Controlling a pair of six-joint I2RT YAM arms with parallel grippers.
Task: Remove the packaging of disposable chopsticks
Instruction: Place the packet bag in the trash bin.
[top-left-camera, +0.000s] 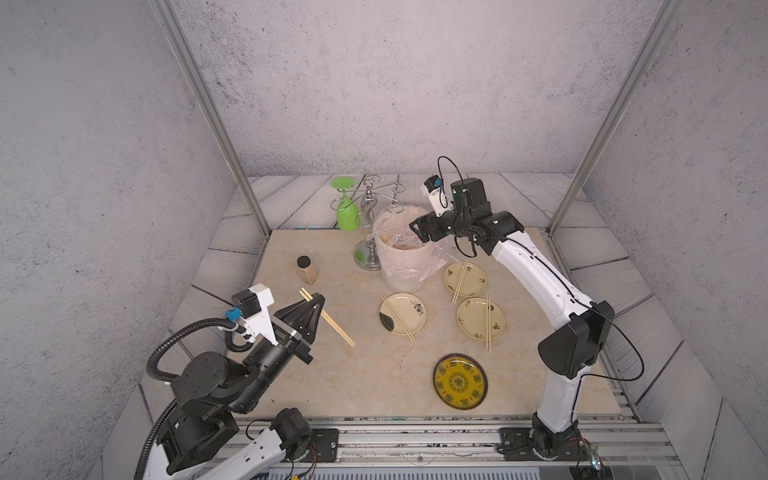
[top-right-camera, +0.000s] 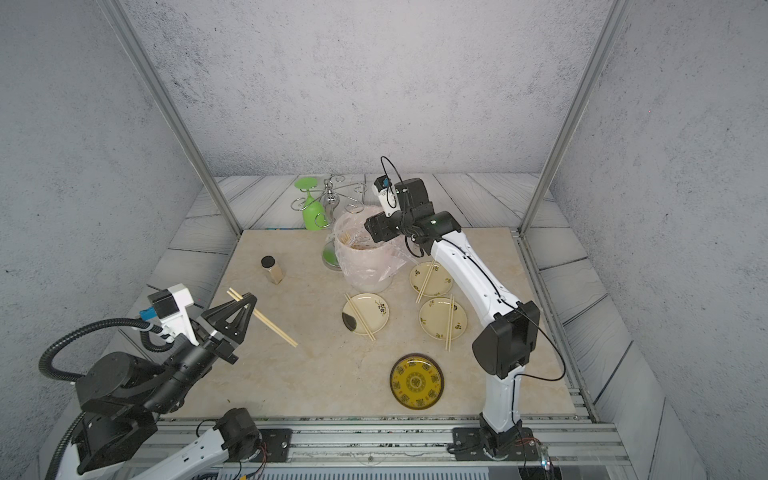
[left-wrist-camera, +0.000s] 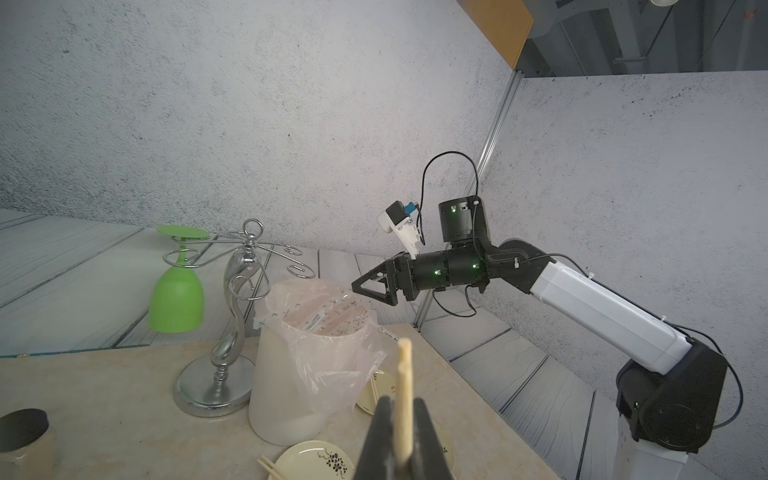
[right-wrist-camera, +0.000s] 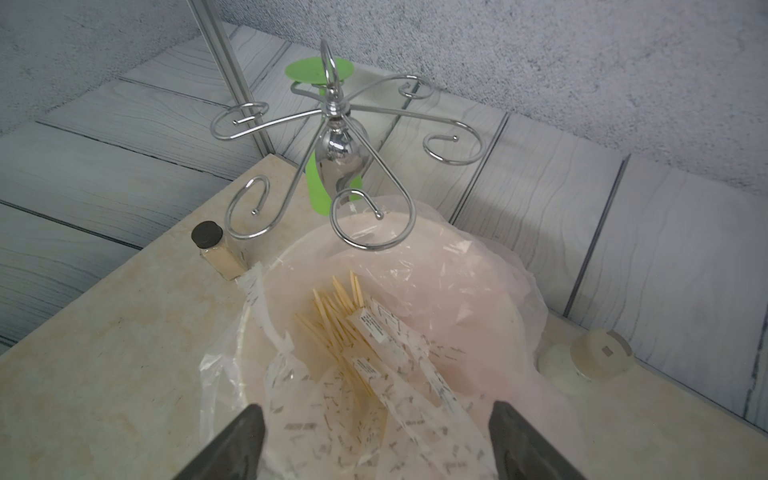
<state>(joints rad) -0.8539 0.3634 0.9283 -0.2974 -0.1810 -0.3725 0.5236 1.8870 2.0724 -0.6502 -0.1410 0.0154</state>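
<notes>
No legible text anywhere. Packaging sleeves (right-wrist-camera: 376, 332) carry small dark print, too blurred to read. Yellow plate (top-left-camera: 460, 381) near the desk's front edge: ornament, characters uncertain.

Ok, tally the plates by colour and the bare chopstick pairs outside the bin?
Cream floral plates: 3
Yellow plate with dark pattern: 1
Chopstick pairs lying on cream plates: 3
Chopstick pair held in the left tool: 1
Total: 8

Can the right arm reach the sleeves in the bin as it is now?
Probably yes. The right gripper hangs open over the bin, and the sleeves lie uncovered below it. The rack hook overhangs only the rim away from the gripper.
</notes>
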